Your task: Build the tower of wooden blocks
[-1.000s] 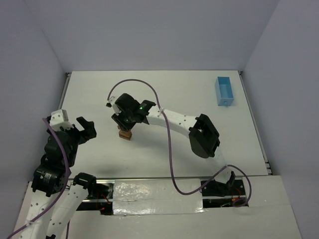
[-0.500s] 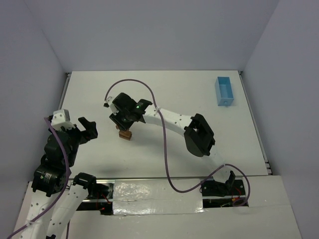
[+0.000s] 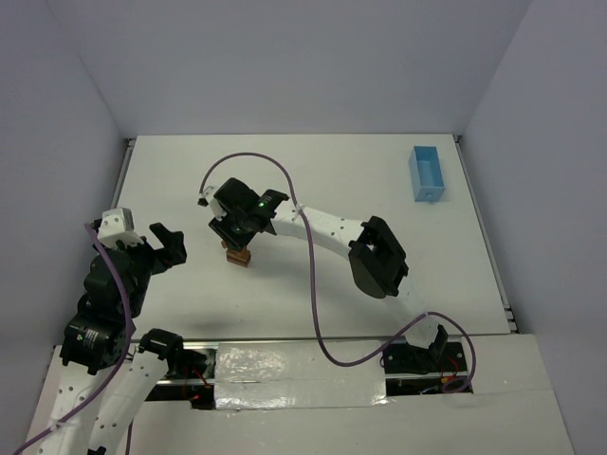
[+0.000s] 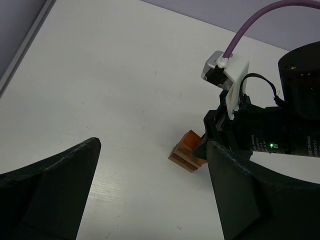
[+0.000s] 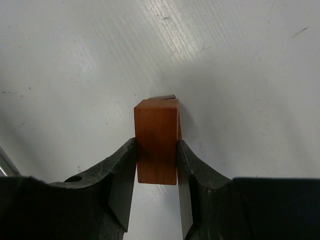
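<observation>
Now | right gripper (image 5: 156, 152) pinching orange block (image 5: 156, 125) | left gripper (image 4: 150, 192) spread wide

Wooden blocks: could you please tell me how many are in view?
2: a reddish-orange wooden block held by the right gripper, stacked on a brown wooden block. Others may be hidden beneath.

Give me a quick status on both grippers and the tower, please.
Right gripper shut on orange block, over the tower. Left gripper open, standing clear. Nothing in the way.
</observation>
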`<action>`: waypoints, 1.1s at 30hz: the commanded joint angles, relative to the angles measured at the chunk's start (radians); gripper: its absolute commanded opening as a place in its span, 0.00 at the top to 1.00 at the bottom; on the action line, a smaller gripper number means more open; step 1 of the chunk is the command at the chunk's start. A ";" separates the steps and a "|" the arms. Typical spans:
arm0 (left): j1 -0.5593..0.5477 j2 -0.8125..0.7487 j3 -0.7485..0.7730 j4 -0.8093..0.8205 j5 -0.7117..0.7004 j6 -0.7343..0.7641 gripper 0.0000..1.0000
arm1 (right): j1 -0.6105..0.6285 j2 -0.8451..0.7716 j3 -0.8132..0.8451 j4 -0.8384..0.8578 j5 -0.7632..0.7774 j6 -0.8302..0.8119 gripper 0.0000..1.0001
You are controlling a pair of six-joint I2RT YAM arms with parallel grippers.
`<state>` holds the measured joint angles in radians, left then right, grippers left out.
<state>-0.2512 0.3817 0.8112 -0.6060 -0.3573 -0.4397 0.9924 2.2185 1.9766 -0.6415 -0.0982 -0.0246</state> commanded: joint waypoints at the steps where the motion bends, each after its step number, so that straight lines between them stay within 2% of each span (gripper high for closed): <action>1: 0.006 -0.006 -0.001 0.048 0.012 0.029 0.01 | 0.006 0.006 0.025 -0.009 -0.015 -0.014 0.84; 33: 0.006 0.008 -0.001 0.052 0.035 0.038 0.00 | 0.003 0.047 0.079 -0.058 -0.021 -0.064 0.78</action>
<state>-0.2512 0.3832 0.8112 -0.6052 -0.3340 -0.4206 0.9924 2.2498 1.9972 -0.6838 -0.1131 -0.0723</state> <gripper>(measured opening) 0.995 0.411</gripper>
